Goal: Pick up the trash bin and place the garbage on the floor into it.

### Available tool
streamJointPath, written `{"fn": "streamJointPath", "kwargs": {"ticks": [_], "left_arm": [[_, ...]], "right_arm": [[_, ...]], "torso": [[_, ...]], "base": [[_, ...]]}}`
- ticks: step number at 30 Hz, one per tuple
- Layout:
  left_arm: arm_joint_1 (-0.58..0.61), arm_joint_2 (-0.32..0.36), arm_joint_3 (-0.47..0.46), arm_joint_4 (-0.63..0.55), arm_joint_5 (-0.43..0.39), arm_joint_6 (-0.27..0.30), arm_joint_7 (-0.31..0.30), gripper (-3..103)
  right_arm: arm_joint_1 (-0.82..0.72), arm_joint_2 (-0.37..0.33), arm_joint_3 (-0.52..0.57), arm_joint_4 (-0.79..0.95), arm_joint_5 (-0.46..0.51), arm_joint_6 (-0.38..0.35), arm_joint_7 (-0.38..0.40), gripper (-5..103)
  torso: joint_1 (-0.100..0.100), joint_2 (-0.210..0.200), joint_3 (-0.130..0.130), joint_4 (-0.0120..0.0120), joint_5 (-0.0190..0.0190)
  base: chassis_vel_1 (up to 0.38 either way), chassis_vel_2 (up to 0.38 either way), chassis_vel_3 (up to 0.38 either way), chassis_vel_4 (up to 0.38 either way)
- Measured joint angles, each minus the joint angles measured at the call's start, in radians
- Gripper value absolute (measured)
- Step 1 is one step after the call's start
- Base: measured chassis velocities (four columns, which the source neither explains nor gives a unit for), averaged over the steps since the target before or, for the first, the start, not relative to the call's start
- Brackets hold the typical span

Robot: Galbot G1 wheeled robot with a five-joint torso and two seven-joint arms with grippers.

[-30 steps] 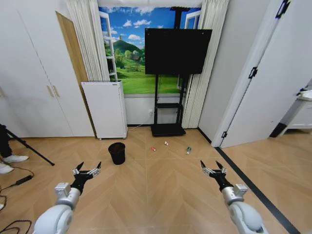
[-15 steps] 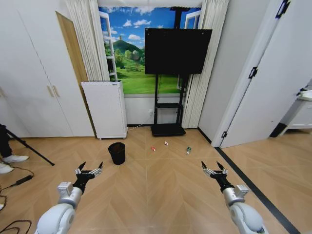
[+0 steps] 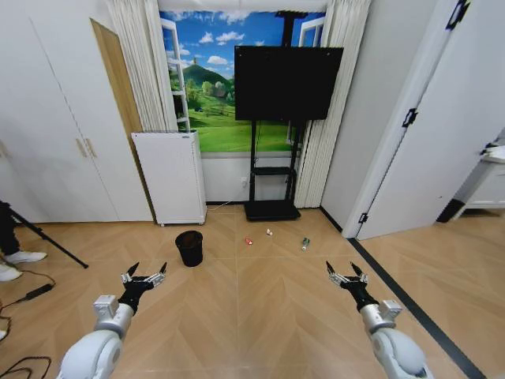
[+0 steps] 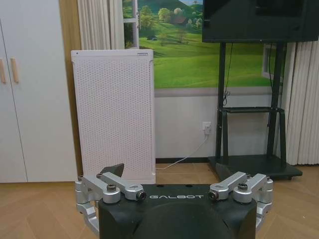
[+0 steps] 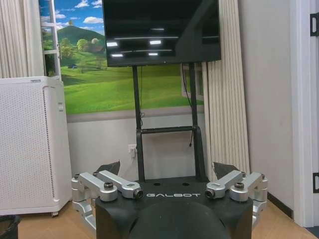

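The trash bin (image 3: 189,247), a small black mesh basket, stands upright on the wood floor (image 3: 252,308) in front of the white appliance. To its right lies the garbage: a red can (image 3: 248,241), a white-and-red scrap (image 3: 269,232) and a green piece (image 3: 304,244). My left gripper (image 3: 146,272) hovers open above the floor, nearer to me than the bin and a little left of it. My right gripper (image 3: 343,271) hangs open too, short of the green piece and to its right. Both wrist views show open, empty grippers (image 4: 169,173) (image 5: 167,169). The bin's rim (image 5: 7,225) peeks in at a corner.
A white perforated appliance (image 3: 170,178) stands against the back wall behind the bin. A TV on a black stand (image 3: 272,209) rises behind the garbage. A tripod leg (image 3: 47,239), a cable (image 3: 31,293) and a person's shoe (image 3: 20,257) lie far left. A dark floor strip (image 3: 398,290) runs on the right.
Both arms have shifted very slightly inward and down. The bin and the garbage lie where they were.
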Motion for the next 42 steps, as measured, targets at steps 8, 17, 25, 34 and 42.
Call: {"fn": "streamJointPath", "kwargs": {"ticks": [8,17,25,34,42], "left_arm": [[0.002,-0.001,-0.011,0.0,0.001,-0.006,0.008,100],[0.01,-0.003,-0.019,-0.02,0.0,-0.002,0.007,100],[0.017,-0.006,-0.022,-0.03,0.001,-0.002,0.006,100],[0.017,-0.013,-0.02,-0.032,0.006,-0.001,0.005,100],[0.015,-0.018,-0.016,-0.03,0.008,0.0,0.004,100]], "right_arm": [[-0.004,0.006,0.001,0.0,-0.012,0.005,-0.005,100],[-0.009,0.012,0.0,0.006,-0.016,0.01,-0.006,100],[-0.02,0.012,0.0,0.006,-0.015,0.024,-0.009,100],[-0.021,0.014,-0.005,0.005,-0.018,0.029,-0.01,100],[-0.016,0.012,-0.008,0.001,-0.018,0.028,-0.011,100]], "torso": [[0.0,0.0,0.0,-0.0001,-0.0002],[0.0,0.0,0.0,-0.0001,-0.0003],[0.0,0.0,0.0,-0.0001,0.0001],[0.001,0.0,0.0,0.0002,-0.0004],[0.0,0.0,0.0,-0.0001,0.0001]], "base": [[-0.086,0.076,0.085,-0.087],[-0.212,0.213,0.227,-0.222],[-0.294,0.305,0.31,-0.311],[-0.361,0.365,0.364,-0.371],[-0.341,0.347,0.342,-0.348]]}}
